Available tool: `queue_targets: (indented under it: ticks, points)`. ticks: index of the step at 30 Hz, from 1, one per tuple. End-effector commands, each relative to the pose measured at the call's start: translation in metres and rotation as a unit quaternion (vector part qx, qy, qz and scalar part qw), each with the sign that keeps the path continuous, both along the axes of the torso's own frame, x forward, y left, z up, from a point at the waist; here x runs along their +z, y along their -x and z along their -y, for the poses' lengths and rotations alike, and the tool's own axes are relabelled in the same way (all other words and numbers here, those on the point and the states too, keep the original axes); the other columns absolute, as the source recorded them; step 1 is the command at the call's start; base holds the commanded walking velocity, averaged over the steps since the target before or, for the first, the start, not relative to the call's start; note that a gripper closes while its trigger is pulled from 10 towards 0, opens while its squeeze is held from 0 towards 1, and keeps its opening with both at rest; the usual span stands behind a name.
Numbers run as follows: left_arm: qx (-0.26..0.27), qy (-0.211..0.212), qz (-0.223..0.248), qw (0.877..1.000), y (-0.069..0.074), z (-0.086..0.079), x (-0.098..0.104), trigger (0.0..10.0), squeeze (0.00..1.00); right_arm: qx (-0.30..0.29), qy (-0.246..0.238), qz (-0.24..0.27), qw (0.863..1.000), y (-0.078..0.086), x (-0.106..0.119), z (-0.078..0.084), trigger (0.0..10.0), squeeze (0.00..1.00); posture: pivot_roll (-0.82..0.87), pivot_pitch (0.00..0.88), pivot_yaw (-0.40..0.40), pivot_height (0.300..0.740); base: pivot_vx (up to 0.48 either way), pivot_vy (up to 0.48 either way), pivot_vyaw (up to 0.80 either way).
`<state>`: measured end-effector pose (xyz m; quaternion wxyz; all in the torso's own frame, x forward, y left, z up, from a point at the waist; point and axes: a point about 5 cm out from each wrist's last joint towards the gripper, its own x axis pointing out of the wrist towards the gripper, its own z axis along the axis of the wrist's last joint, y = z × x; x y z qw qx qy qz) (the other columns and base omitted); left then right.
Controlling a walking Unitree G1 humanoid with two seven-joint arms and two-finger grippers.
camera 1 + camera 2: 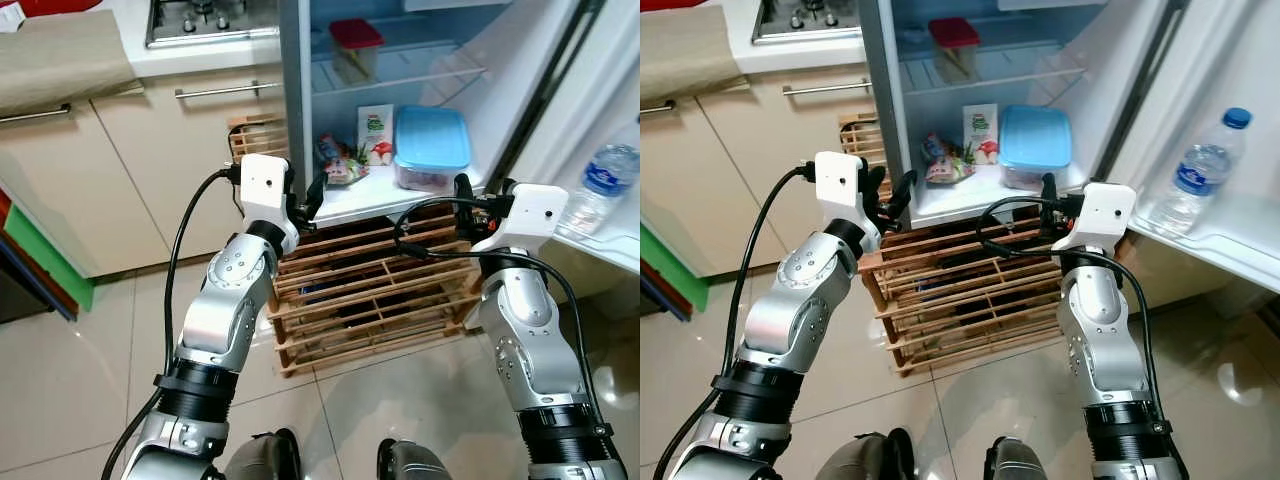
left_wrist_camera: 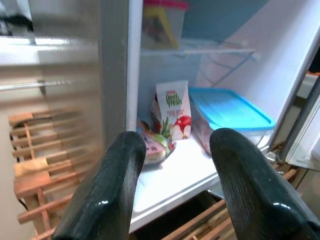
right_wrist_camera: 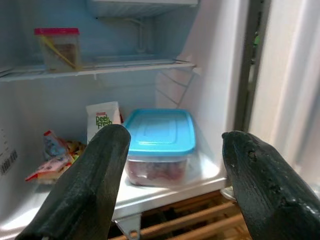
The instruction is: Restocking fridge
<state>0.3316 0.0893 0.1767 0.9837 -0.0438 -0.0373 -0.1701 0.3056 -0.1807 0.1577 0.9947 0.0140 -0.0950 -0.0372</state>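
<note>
Fridge (image 1: 300,90): door open; blue-lidded container (image 1: 431,146) on lower shelf. Left gripper (image 2: 172,185) and right gripper (image 3: 170,190) near, fingers wide, empty.

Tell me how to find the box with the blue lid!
Look into the open fridge and find its lower white shelf. The box with the blue lid sits on the right side there, beside a white pouch and some snack packets. It is the widest, flattest thing there.
</note>
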Motion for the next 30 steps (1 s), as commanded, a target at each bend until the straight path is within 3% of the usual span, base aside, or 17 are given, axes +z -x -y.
queue_targets:
  ticks: [1, 8, 18, 30]
  points:
    - [0.011, 0.002, 0.021, 1.0, -0.001, -0.005, 0.005, 10.0, 0.0, 0.003, 0.01, 0.003, 1.0, 0.001, 0.004, 0.003, 10.0, 0.0, -0.17, 0.005, 0.038, 0.74, 0.0, 0.0, 0.0]
    - [-0.047, -0.004, 0.072, 0.996, 0.003, 0.011, 0.02, 10.0, 0.0, 0.017, 0.003, 0.0, 1.0, -0.005, 0.003, -0.004, 10.0, 0.0, -0.16, 0.0, 0.037, 0.74, 0.2, 0.0, 0.0]
    - [-0.06, -0.025, 0.084, 0.994, 0.002, 0.013, 0.02, 10.0, 0.0, 0.021, 0.0, -0.008, 1.0, -0.009, -0.003, -0.008, 10.0, 0.0, -0.14, 0.0, 0.046, 0.74, 0.447, 0.0, 0.0]
    - [-0.095, -0.037, 0.096, 0.99, 0.005, 0.022, 0.021, 10.0, 0.0, 0.022, -0.004, -0.028, 0.999, -0.011, -0.009, -0.009, 10.0, 0.0, -0.14, 0.0, 0.051, 0.74, 0.389, -0.276, -0.07]
